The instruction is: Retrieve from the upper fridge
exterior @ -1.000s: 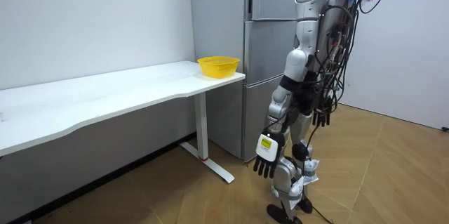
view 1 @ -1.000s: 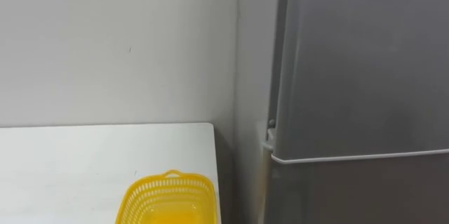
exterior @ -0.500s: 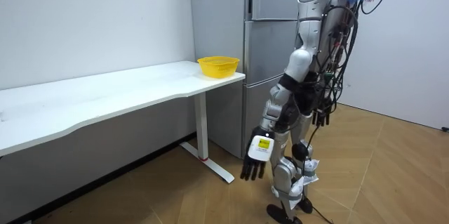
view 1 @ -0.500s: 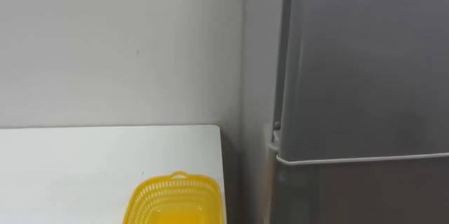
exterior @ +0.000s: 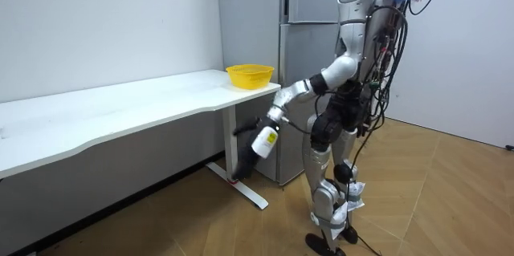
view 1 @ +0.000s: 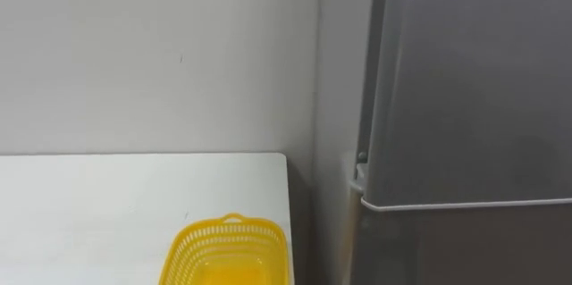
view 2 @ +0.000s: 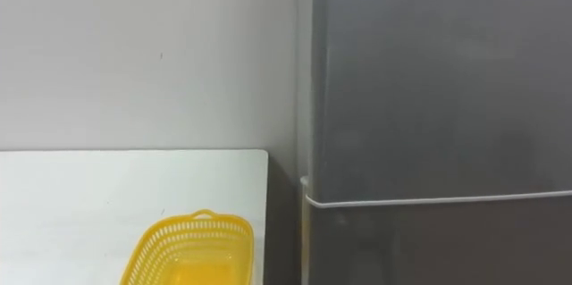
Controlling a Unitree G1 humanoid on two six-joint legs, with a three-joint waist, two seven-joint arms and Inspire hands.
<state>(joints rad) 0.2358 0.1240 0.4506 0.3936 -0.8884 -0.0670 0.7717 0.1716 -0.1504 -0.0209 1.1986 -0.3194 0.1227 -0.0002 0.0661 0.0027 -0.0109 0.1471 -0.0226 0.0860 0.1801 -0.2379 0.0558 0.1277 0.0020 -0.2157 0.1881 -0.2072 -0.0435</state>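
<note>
- The left robot hand is stretched out towards the room view's left at the end of a raised arm. It sits lower centre of the frame, below the worktop's edge.
- Its dark fingers look loosely spread and hold nothing.
- Just behind the hand in that view stands the worktop's white leg, with its foot on the wooden floor.
- The white worktop fills the lower left of the eye views, and its right end stops close beside the fridge.
- A yellow basket stands on the worktop at the bottom edge of the frame, near the worktop's right end. Its mesh wall is upright, and nothing can be made out inside it.
- A plain pale wall takes up the upper left of the frame behind the worktop.
- The grey fridge takes up the right side, and the robot stands upright right in front of it.
- Its upper door is shut, so whatever is inside stays hidden behind it.
- A pale seam runs across the right of the frame between the upper door and the lower door, which is also shut.
</note>
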